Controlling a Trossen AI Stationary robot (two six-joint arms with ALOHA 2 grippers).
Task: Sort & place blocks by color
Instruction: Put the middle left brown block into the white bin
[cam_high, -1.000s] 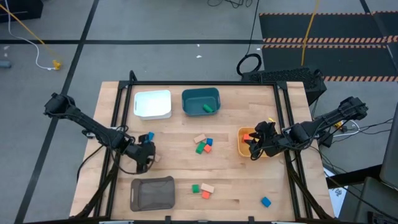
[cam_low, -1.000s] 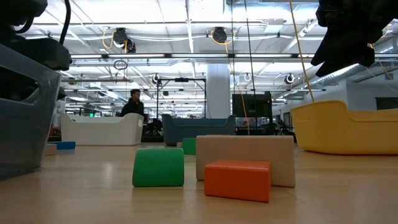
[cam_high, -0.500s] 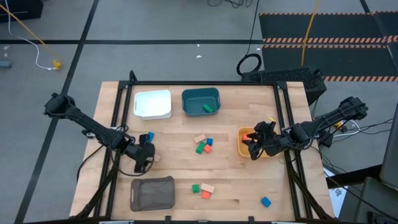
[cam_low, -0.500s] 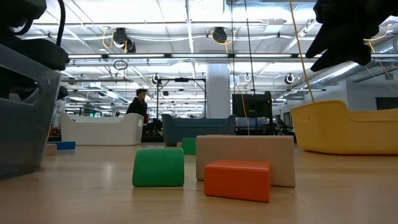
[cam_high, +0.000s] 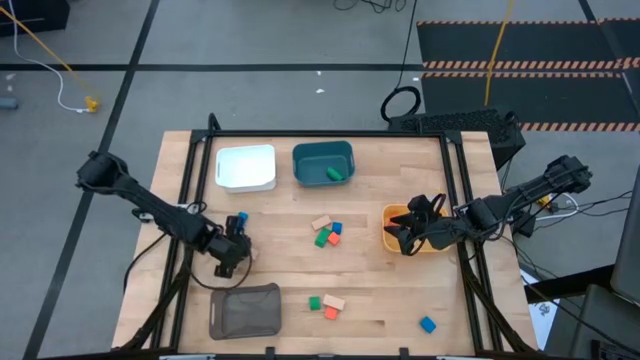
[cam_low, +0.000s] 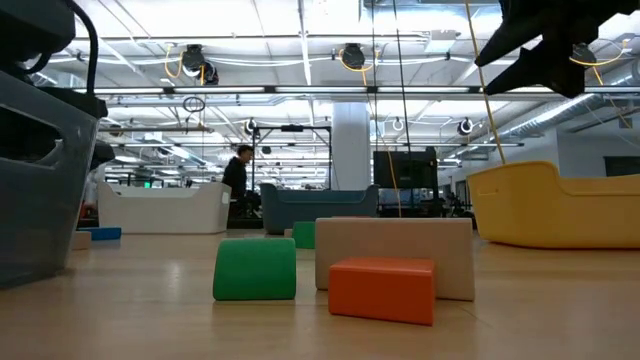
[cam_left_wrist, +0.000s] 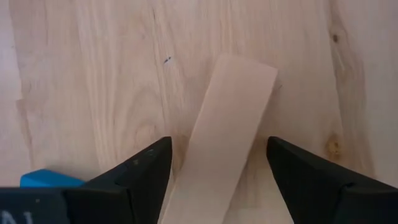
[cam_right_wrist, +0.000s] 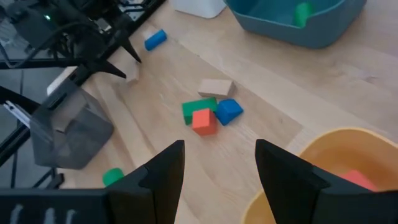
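The left claw (cam_left_wrist: 214, 180) is hovering with fingers spread wide either side of a tan block (cam_left_wrist: 225, 137) lying on the desk (cam_left_wrist: 93, 74), and should be squaring to its long sides before closing, while the right claw (cam_high: 408, 232) is waiting, fingers apart and empty, over the yellow bin (cam_high: 389, 215).

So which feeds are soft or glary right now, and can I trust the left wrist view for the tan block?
Left wrist view: the tan block is sharp, lying between the open left tool's fingers, lit evenly with no glare. Right wrist view: the block cluster looks slightly soft. Low view: bright ceiling lights wash out the background, though the green block is crisp. High view: even light, soft shadows.
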